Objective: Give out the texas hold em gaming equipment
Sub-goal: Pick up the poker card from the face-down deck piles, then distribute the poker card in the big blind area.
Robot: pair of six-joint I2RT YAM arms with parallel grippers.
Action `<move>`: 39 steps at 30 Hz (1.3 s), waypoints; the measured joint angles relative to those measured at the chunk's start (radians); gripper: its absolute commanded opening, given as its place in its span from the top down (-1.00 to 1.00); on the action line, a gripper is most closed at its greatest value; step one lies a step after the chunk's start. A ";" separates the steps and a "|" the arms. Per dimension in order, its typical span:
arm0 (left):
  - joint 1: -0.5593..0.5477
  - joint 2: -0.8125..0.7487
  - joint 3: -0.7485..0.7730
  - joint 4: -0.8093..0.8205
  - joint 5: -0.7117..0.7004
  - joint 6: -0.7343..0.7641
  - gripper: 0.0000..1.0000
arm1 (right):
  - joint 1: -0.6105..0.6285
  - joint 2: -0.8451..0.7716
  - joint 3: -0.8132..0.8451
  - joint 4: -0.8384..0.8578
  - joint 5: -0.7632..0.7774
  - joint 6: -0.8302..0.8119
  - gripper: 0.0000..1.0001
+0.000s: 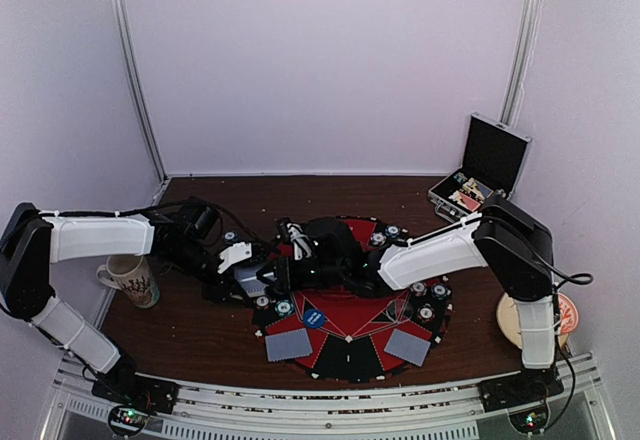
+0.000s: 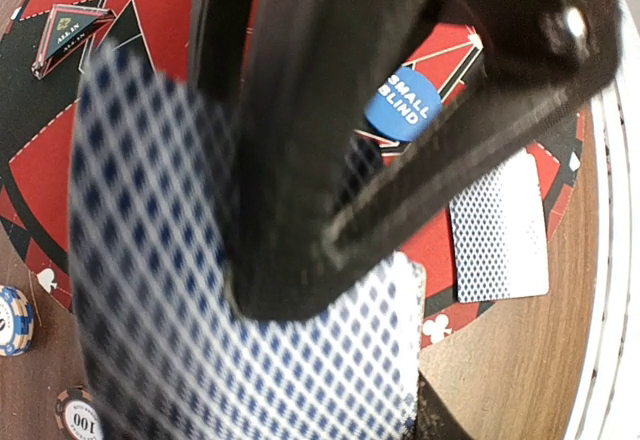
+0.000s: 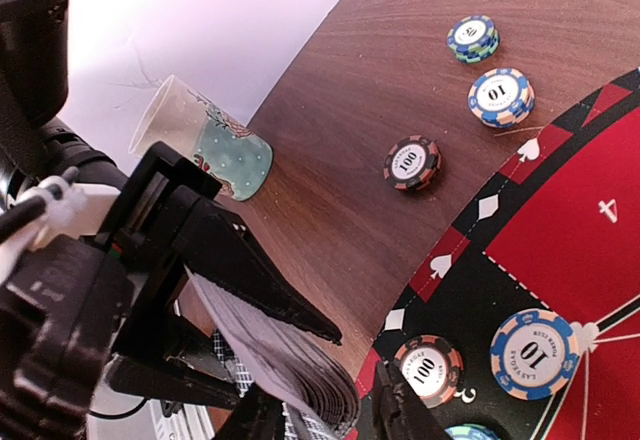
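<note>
Cards (image 2: 150,260) gripped by left hand (image 3: 285,360), right hand's (image 3: 330,422) opening unclear, red mat (image 1: 350,312), wooden table (image 1: 200,330)

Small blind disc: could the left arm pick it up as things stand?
Probably not. The left fingers are shut on the deck, which leaves no room for anything else. The disc itself lies uncovered on the mat nearby, so only the full grip is in the way.
</note>
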 measured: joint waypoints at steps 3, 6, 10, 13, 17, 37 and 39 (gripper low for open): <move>0.000 0.000 0.000 -0.001 0.000 0.000 0.29 | -0.003 -0.021 -0.013 -0.002 -0.002 -0.005 0.76; 0.000 0.001 0.000 -0.001 0.000 0.000 0.29 | -0.006 -0.039 -0.032 0.010 -0.017 0.003 0.98; 0.000 0.002 0.000 -0.002 0.001 0.000 0.29 | -0.009 -0.059 -0.051 0.029 -0.036 0.013 1.00; -0.002 0.002 0.000 -0.002 0.002 0.000 0.29 | -0.013 -0.077 -0.071 0.034 -0.038 0.013 1.00; -0.005 0.002 0.000 -0.002 0.004 0.000 0.29 | -0.023 -0.111 -0.109 0.034 -0.040 0.018 1.00; -0.006 0.002 0.000 -0.003 0.008 0.000 0.29 | -0.375 -0.613 -0.639 0.021 -0.027 0.047 1.00; -0.006 0.002 0.000 -0.003 0.008 0.000 0.29 | -0.428 -0.647 -0.682 0.020 -0.030 0.050 1.00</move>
